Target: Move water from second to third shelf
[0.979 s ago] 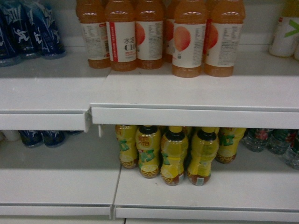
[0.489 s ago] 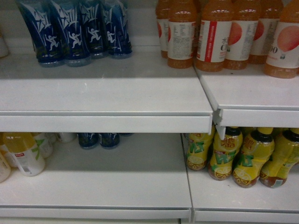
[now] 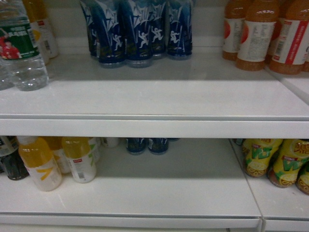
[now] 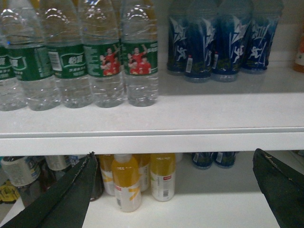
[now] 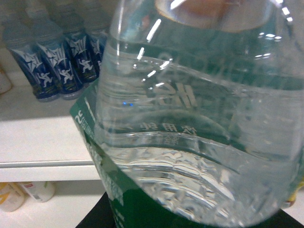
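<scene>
Head view: I am facing two white shelves (image 3: 154,104). One water bottle (image 3: 19,48) is standing upright at the 9 o'clock edge of the upper shelf, green label with red-shirted figures showing. Blue bottles (image 3: 140,31) are clustering at 12 o'clock on the same shelf; orange drink bottles (image 3: 268,36) are sitting at 2 o'clock. On the lower shelf, yellow juice bottles (image 3: 58,162) are standing at 8 o'clock and yellow-green labelled bottles (image 3: 275,162) at 4 o'clock. No arm is showing in this view.

Left wrist view: I am seeing a row of water bottles (image 4: 85,57) lining the upper shelf from 9 to 11 o'clock, touching side by side, with blue bottles just beside them at 1 o'clock. The left pincer (image 4: 175,190) is hanging wide, its two dark fingers (image 4: 71,194) well apart at 7 and 4 o'clock, nothing between them.

Right wrist view: a clear ribbed water bottle (image 5: 199,123) is filling nearly the whole frame, tilted, its green label at 7 o'clock, very close to the lens. A dark patch at 6 o'clock may be the right pincer; I cannot tell whether it is gripping the bottle. Blue bottles are standing behind at 10 o'clock.
</scene>
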{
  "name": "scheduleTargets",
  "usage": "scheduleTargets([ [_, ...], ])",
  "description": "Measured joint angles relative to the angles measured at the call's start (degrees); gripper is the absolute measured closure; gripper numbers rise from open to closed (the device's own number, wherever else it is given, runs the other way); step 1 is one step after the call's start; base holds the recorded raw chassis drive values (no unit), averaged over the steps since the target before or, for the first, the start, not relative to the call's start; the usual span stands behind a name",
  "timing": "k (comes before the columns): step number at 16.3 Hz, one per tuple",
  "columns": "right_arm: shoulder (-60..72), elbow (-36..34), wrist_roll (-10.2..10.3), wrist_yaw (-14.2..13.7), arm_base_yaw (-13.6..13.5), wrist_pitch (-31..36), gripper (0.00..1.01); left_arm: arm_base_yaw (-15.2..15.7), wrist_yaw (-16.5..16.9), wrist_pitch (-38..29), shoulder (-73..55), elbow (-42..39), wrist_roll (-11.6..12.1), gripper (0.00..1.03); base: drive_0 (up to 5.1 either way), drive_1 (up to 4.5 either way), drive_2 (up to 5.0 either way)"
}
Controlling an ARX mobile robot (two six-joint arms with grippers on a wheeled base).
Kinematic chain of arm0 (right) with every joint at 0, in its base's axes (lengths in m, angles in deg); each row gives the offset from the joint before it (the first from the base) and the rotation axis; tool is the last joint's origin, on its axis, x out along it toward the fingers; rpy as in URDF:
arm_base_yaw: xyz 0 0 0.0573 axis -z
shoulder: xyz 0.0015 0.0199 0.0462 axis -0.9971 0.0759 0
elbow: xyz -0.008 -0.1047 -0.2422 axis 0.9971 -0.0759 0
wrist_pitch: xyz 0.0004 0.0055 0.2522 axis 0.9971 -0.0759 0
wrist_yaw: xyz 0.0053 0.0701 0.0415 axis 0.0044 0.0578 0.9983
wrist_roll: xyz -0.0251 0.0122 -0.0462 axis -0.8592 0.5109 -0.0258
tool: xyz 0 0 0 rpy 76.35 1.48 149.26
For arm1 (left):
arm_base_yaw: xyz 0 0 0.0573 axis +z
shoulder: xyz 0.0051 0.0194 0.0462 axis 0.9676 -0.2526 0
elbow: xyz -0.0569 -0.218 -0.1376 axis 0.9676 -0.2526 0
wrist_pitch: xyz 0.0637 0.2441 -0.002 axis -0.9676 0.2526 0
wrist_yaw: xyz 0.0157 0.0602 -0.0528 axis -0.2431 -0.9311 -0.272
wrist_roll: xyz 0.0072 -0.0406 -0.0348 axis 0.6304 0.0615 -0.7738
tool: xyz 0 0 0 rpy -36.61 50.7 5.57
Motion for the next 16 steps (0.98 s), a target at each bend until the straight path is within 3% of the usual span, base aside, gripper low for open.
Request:
scheduleTargets([
  [16,0.0,0.0,0.2,0.1,0.0,0.0,0.61,0.0,0.0,-0.1,0.0,0.0,0.0,0.05,-5.0,2.47,2.5],
])
